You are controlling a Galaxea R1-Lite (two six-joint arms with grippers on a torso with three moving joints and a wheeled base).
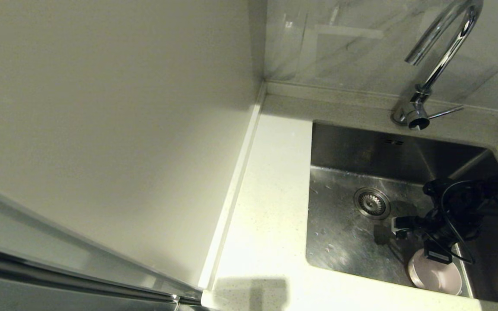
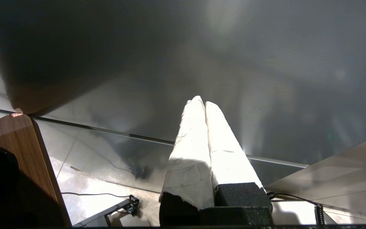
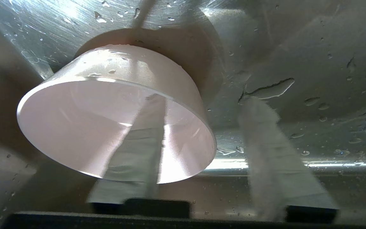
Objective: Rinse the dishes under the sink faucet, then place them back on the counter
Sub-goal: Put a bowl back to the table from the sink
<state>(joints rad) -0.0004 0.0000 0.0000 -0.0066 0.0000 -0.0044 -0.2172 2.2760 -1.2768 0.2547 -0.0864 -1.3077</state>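
A pale pink bowl (image 1: 437,276) stands at the front right of the steel sink (image 1: 344,233), close to the front wall. My right gripper (image 1: 430,250) reaches down onto it from above. In the right wrist view the right gripper (image 3: 202,100) is open and straddles the wet bowl (image 3: 84,127). One of its fingers (image 3: 141,136) is inside the bowl, and the other is outside, a gap away from the wall. The chrome faucet (image 1: 443,47) arches over the back of the sink, and I see no water running from it. My left gripper (image 2: 202,101) is shut and empty, parked away from the sink.
White counter (image 1: 270,194) runs along the sink's left side, bounded by a raised edge strip and a plain wall. The round drain strainer (image 1: 371,203) sits mid-basin. Water drops lie on the sink floor. The faucet's side lever (image 1: 445,112) points right.
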